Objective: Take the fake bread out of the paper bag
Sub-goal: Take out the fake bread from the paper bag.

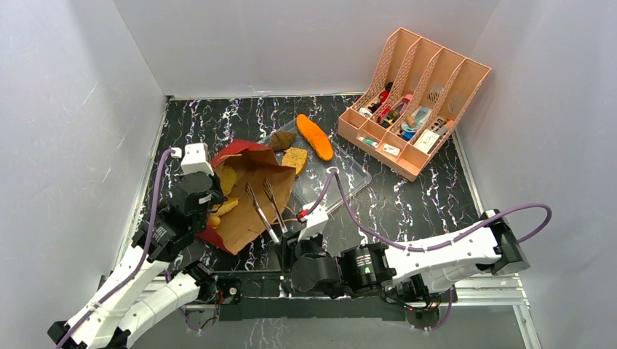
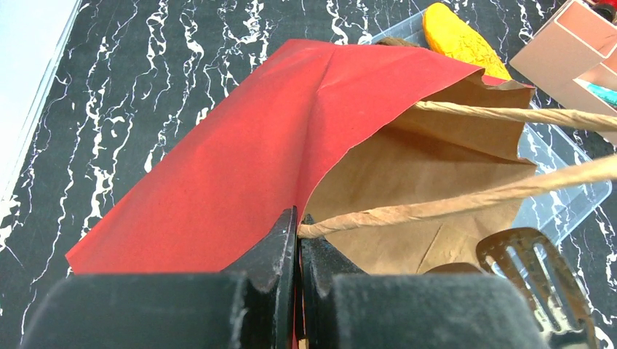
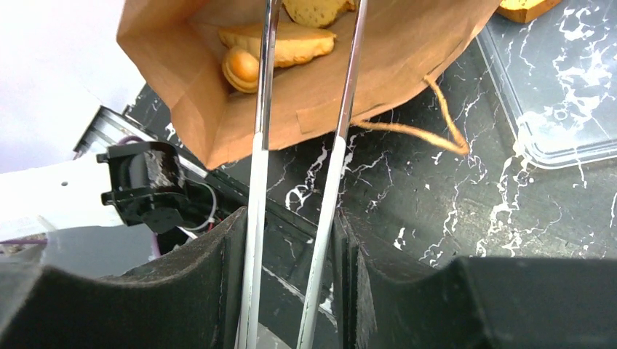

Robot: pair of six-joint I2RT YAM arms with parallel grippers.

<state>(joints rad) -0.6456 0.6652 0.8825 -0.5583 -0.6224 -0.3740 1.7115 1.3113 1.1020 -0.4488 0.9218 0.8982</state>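
At the table's left side, your left gripper (image 2: pixel 297 240) is pinched shut on the red edge of the paper bag (image 2: pixel 240 145), which lies on its side with its mouth open. Your right gripper (image 3: pixel 289 225) clamps metal tongs (image 3: pixel 342 123), tips over the opening. Fake bread (image 3: pixel 291 42) lies inside the bag; an orange loaf (image 1: pixel 314 136) rests on the clear tray (image 3: pixel 560 87).

Black marbled table (image 1: pixel 429 196) bears paper bag (image 1: pixel 236 218), clear tray (image 1: pixel 353 174), pink organizer (image 1: pixel 466 80).

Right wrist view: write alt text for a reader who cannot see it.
The right gripper clamps metal tongs whose two arms reach up into the open paper bag, where tan fake bread lies. A clear plastic tray sits to the right on the black marbled table.
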